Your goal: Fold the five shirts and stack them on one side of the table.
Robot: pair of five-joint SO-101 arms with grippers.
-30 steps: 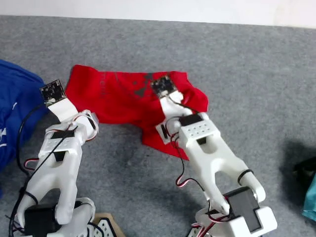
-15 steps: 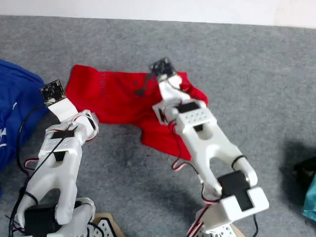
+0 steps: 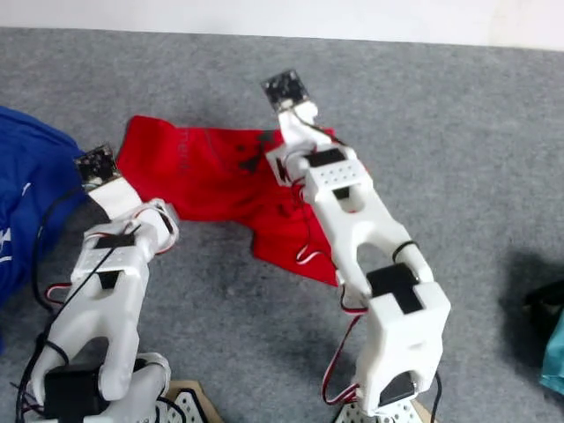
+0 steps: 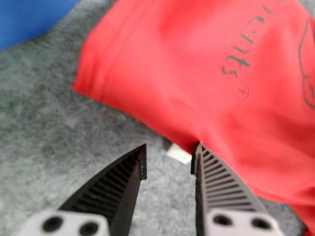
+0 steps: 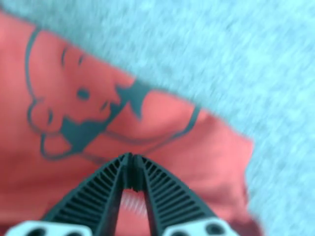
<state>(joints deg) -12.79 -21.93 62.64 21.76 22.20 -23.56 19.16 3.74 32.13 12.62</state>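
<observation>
Grey felt is spread over the surface (image 3: 458,132), and on it, near the middle, a red shirt (image 3: 211,176) is laid crumpled, its long axis running from side to side in front of both arms. Its near hem at the left end is met by the left claw (image 4: 170,147), which is held released, with a small white tag (image 4: 178,154) between the fingers. The right claw (image 5: 129,157) is clenched over the cloth beside the dark print (image 5: 78,129), toward the far right end; whether fabric is pinched cannot be told. Each end is judged nearer to its own arm. A blue shirt (image 3: 26,194) is heaped at the left edge.
</observation>
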